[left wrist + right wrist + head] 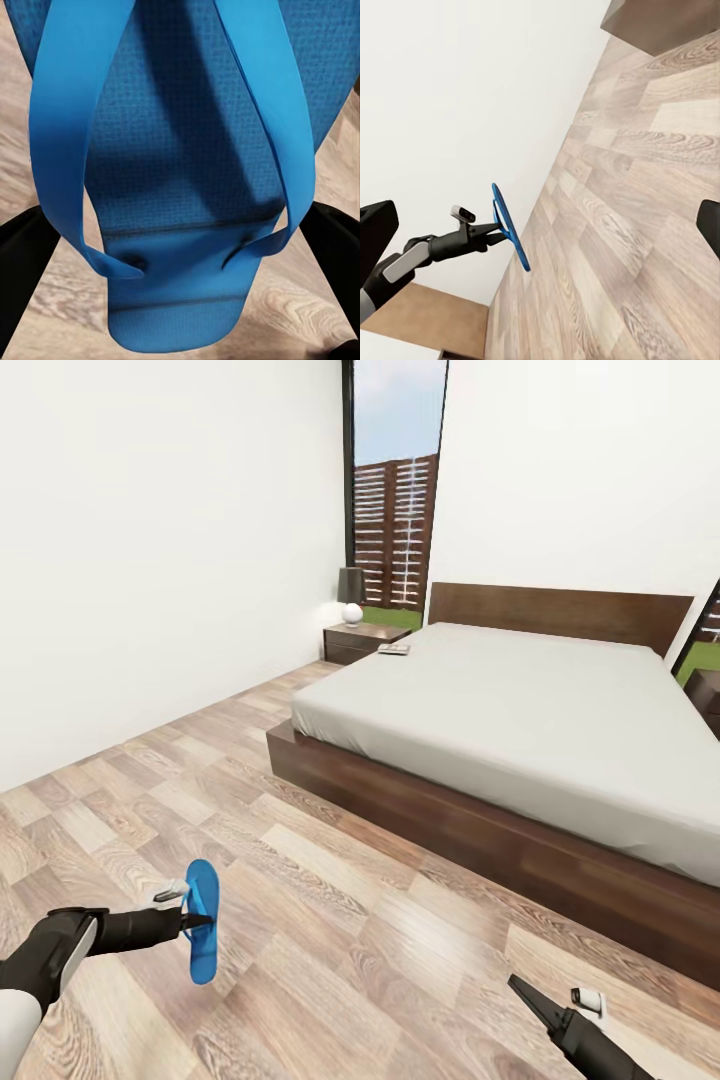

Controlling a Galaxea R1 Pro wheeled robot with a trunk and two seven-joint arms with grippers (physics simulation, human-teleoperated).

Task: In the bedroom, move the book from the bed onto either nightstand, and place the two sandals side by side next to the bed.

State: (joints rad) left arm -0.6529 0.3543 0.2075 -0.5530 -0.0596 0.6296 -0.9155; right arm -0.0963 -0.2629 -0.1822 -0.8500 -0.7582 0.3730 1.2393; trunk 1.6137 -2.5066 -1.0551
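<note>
You are holding one blue sandal (pixel 202 920) in your left gripper (pixel 192 920). The sandal hangs in the air above the wood floor (pixel 380 950), standing on its edge. Up close, you can see its two thin blue straps (pixel 67 150) and the black fingers (pixel 22 270) pressed on each side of the sole. From your right arm's camera, the same sandal (pixel 510 226) looks like a thin blue line held out by the left arm.

Your right gripper (pixel 560 1005) is low by the floor, with one dark finger pointing out. You cannot tell if it is open or closed, but nothing shows in it.

The bed (pixel 520 730) is ahead of you, well apart from the sandal. A nightstand (pixel 362 641) stands beside its head, by the white wall. A small flat thing, likely the book (pixel 393 649), lies on the bed's edge, close to the nightstand. A lamp (pixel 351 596) stands on the nightstand.
</note>
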